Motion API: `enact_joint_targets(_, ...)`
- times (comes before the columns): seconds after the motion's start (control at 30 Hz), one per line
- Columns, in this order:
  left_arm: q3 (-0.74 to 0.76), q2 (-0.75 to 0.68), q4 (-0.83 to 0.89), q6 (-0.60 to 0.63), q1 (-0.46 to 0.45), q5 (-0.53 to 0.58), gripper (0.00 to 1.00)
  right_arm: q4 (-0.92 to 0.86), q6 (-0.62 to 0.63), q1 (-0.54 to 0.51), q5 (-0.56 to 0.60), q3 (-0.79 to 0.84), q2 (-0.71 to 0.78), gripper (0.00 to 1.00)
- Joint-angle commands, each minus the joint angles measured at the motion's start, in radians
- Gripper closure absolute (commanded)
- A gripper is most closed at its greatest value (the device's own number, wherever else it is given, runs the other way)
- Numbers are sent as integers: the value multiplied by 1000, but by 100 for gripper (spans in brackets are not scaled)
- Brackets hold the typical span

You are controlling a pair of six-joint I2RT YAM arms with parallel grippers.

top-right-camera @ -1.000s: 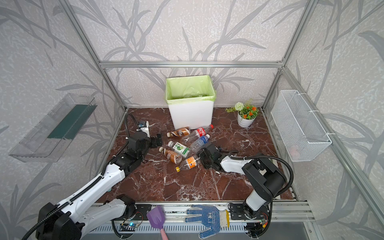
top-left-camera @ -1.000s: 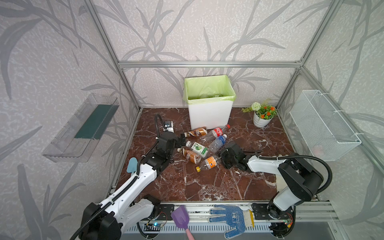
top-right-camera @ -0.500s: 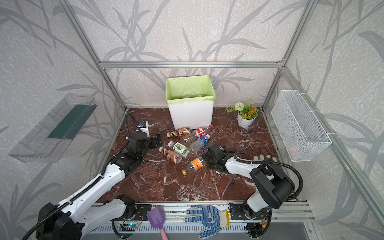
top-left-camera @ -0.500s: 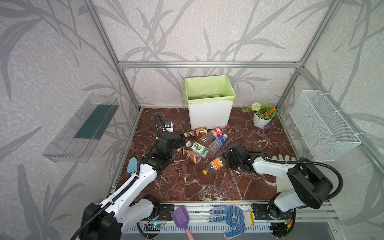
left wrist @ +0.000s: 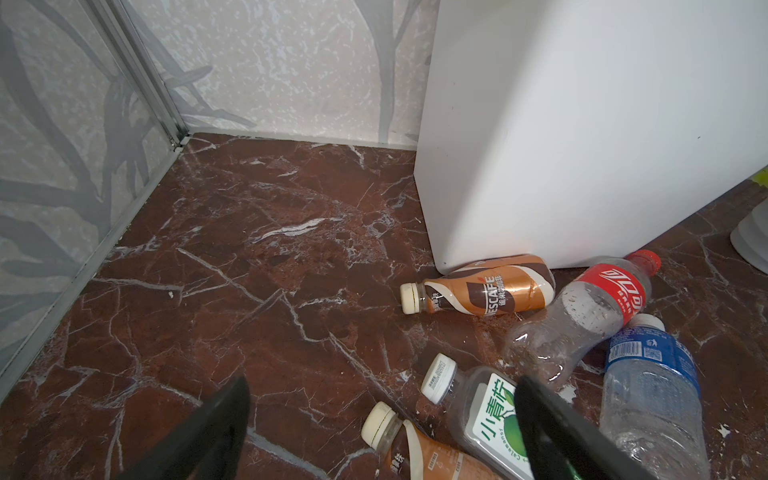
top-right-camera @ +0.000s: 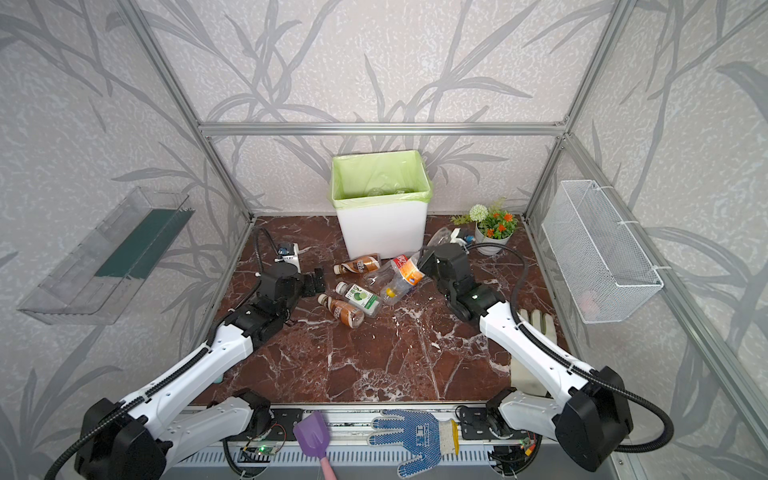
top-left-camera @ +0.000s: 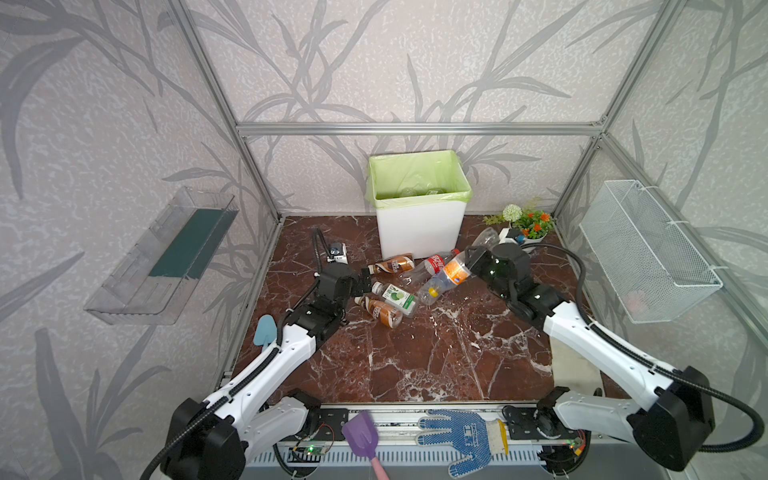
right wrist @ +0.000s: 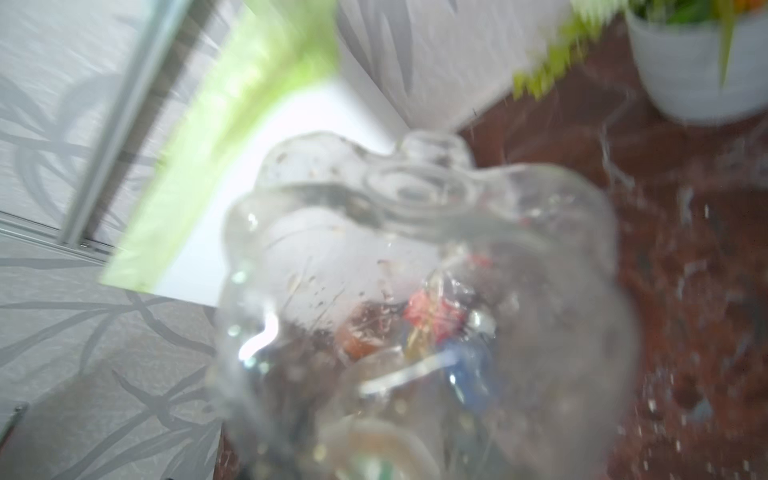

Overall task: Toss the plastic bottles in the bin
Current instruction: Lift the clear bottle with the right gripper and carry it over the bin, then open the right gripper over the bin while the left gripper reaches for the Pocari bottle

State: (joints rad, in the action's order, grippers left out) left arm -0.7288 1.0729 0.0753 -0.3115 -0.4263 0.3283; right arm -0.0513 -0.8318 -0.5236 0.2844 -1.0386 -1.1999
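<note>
Marble floor (top-left-camera: 415, 365) under leaf-papered walls (top-left-camera: 415, 62); left hand (top-left-camera: 365, 283) gapes, right hand (top-left-camera: 468, 259) grips orange-label bottle (top-left-camera: 448, 276).

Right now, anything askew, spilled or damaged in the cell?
The brown coffee bottle with a cream cap lying at the foot of the white rectangular bin looks dented. One clear plastic bottle lies apart from the other bottles, beside the white flower pot. A beige work glove lies under the right arm.

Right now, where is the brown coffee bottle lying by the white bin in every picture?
In a top view: the brown coffee bottle lies at the front foot of the bin, left corner.
In a top view: same spot.
Left wrist: at the bin's base, near the red-label bottle.
Right wrist: too blurred to tell.
Shared landmark: the bin.
</note>
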Motion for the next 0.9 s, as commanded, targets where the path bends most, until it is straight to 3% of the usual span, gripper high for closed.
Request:
enact_joint_targets(0.0,-7,30,3,-36,7,5,1,122,285,90,48,-158,40,57)
enact_joint_targets(0.23,-14,90,-10,-51,11,-15,1,317,370,220,92,-380,21,55)
enact_joint_targets(0.4,-34,123,1,-59,13,-39,1,405,253,231,72,-465,-130,55)
enact_joint_targets(0.53,-39,139,-2,-77,12,-60,1,345,97,224,-79,-669,-389,54)
enact_joint_targets(0.6,-38,149,-4,-88,13,-65,1,214,74,208,-177,-837,-548,49)
enact_joint_targets(0.7,-48,161,7,-100,12,-76,1,34,43,207,-325,-1057,-724,31)
enact_joint_targets(0.83,-50,150,26,-98,13,-81,1,20,73,208,-295,-1059,-696,0)
enact_joint_targets(0.87,-47,144,28,-95,12,-79,1,34,83,209,-287,-1038,-672,1)
